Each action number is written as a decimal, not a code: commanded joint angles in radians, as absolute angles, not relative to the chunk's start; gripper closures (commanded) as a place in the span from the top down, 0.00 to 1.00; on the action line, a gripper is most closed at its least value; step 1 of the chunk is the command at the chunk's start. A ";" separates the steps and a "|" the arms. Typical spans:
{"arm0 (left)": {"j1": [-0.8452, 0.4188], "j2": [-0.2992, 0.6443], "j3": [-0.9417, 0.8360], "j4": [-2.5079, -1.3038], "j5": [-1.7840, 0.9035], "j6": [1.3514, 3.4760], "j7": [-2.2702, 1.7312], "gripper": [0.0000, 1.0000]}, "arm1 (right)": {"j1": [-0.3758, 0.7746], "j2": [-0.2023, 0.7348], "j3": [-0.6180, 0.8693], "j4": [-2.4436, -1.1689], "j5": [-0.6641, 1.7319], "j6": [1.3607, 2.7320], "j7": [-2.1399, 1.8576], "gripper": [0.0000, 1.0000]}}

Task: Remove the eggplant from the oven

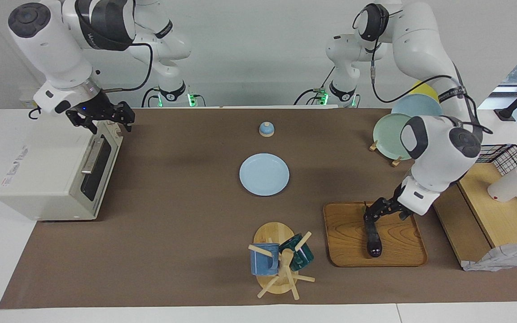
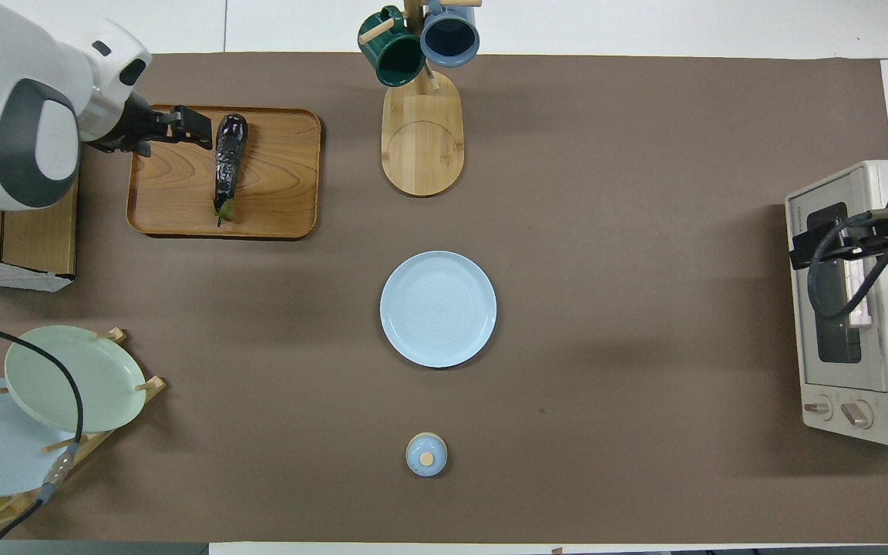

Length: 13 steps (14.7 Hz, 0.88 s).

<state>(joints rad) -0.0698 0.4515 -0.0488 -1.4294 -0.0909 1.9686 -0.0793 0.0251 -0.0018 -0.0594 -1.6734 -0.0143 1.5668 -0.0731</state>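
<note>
Eggplant (image 1: 372,235): lies crosswise on the wooden tray (image 1: 402,255), lower right of the facing view; out of the oven (image 1: 56,179), whose door looks shut.
Left gripper (image 1: 382,215): low over the tray by the eggplant; you can't tell whether its fingers grip.
Right gripper (image 1: 106,117): over the oven's top front edge, upper left; fingers spread, empty.
Handling: you should expect it light, glossy, slippery, slightly yielding.
Hold: take it across the thicker mid-body, not the thin stem.

- one eggplant (image 1: 372,237)
- one oven (image 1: 56,172)
- one tray (image 1: 395,233)
- two mugs (image 1: 265,259) beside the tray
- four plates (image 1: 264,174)
- one lid (image 1: 266,129)
</note>
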 commanded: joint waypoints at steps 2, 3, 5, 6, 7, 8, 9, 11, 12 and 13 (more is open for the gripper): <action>-0.072 0.286 -0.031 -1.453 -0.077 1.785 -0.084 1.00 | 0.015 -0.014 -0.063 -1.681 0.012 1.582 -0.048 1.00; -0.072 0.246 -0.032 -1.456 -0.075 1.743 -0.084 1.00 | 0.018 -0.014 -0.063 -1.681 0.012 1.582 -0.048 1.00; -0.077 0.178 -0.035 -1.462 -0.037 1.654 -0.083 1.00 | 0.018 -0.014 -0.063 -1.681 0.012 1.582 -0.048 1.00; -0.080 0.149 -0.034 -1.471 -0.034 1.613 -0.083 1.00 | 0.015 -0.014 -0.063 -1.681 0.012 1.580 -0.048 1.00; -0.083 0.125 -0.034 -1.483 -0.032 1.580 -0.084 1.00 | 0.015 -0.014 -0.064 -1.681 0.012 1.580 -0.048 1.00; -0.084 0.100 -0.035 -1.502 -0.032 1.554 -0.086 1.00 | 0.017 -0.014 -0.064 -1.681 0.012 1.577 -0.046 1.00; -0.086 0.071 -0.035 -1.531 -0.032 1.539 -0.093 1.00 | 0.017 -0.014 -0.064 -1.681 0.012 1.577 -0.046 1.00; -0.087 0.008 -0.038 -1.618 -0.032 1.536 -0.129 1.00 | 0.017 -0.014 -0.064 -1.681 0.011 1.578 -0.046 1.00; -0.087 -0.015 -0.038 -1.656 -0.032 1.537 -0.132 1.00 | 0.018 -0.015 -0.064 -1.681 0.011 1.578 -0.046 1.00; -0.087 -0.031 -0.038 -1.687 -0.032 1.540 -0.130 1.00 | 0.020 -0.017 -0.064 -1.681 0.009 1.580 -0.046 1.00</action>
<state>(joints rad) -0.0742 0.0462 -0.0432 -1.5684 -0.0555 1.5282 -0.1094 0.0215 -0.0031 -0.0623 -1.6733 -0.0129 1.5715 -0.0626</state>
